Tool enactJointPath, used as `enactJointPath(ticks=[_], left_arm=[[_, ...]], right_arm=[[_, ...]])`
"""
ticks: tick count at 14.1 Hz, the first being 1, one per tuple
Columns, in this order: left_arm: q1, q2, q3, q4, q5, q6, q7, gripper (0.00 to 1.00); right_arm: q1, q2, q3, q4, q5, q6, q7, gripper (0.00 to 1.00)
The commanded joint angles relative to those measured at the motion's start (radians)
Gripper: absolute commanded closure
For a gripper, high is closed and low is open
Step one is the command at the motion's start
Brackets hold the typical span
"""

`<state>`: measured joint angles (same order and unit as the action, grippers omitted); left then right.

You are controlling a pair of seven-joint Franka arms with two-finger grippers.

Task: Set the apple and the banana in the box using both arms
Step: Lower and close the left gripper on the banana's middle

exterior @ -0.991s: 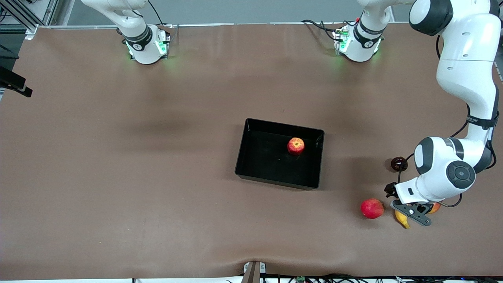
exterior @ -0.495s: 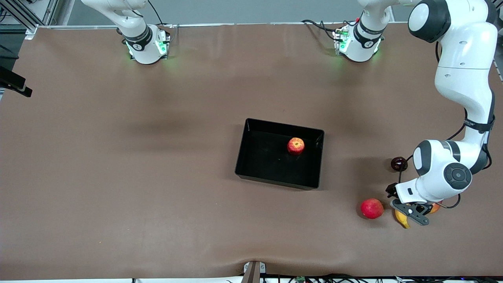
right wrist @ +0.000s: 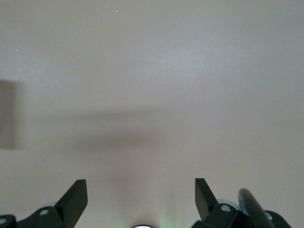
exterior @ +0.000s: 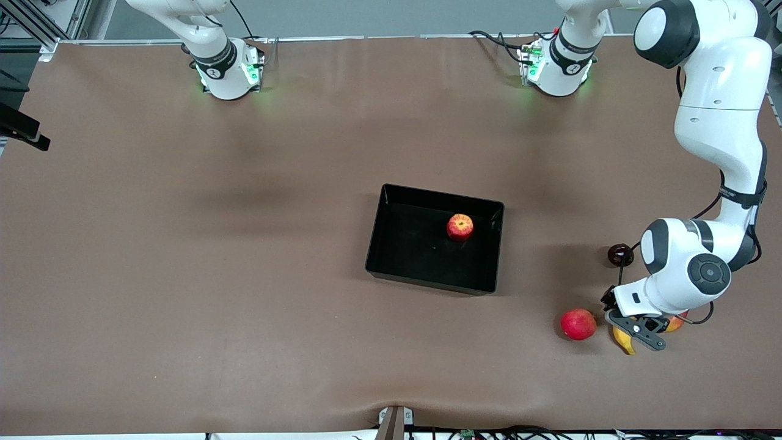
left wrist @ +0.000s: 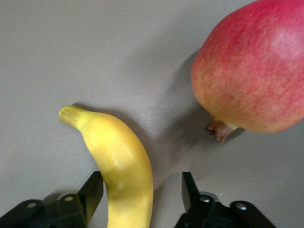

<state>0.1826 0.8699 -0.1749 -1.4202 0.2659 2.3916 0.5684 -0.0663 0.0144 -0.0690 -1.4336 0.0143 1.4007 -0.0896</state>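
The apple (exterior: pixel 459 227) rests inside the black box (exterior: pixel 427 282) at mid-table, toward the left arm's end of it. The yellow banana (exterior: pixel 624 342) lies on the table near the left arm's end, nearer the front camera than the box. My left gripper (exterior: pixel 638 330) is down over the banana (left wrist: pixel 121 166). Its jaws straddle the fruit: one finger (left wrist: pixel 92 190) is against the peel and the other stands a gap away. In the right wrist view my right gripper (right wrist: pixel 141 187) hangs open over bare table, holding nothing.
A pinkish-red round fruit (exterior: pixel 578 324) lies right beside the banana, toward the right arm's end. An orange-red fruit (exterior: pixel 676 322) shows partly under the left wrist. A small dark object (exterior: pixel 620 254) sits farther from the front camera.
The left arm's wrist and elbow have shifted slightly as the gripper settled over the banana. The fruits, the box and the right arm have not moved.
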Motion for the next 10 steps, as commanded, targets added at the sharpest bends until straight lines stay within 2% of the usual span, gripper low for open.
enactJointPath(ticks=[1, 6, 10], left_arm=[[0.0, 0.003, 0.003, 0.006, 0.022, 0.008, 0.005, 0.67], [0.006, -0.005, 0.003, 0.004, 0.021, -0.005, -0.024, 0.91], [0.006, -0.028, 0.0, 0.006, 0.006, -0.078, -0.087, 0.99]], right_arm=[[-0.02, -0.007, 0.014, 0.001, -0.005, -0.003, 0.002, 0.0], [-0.018, -0.005, 0.014, 0.001, -0.004, -0.003, 0.002, 0.0], [-0.02, -0.005, 0.014, 0.001, -0.002, 0.0, 0.002, 0.0]])
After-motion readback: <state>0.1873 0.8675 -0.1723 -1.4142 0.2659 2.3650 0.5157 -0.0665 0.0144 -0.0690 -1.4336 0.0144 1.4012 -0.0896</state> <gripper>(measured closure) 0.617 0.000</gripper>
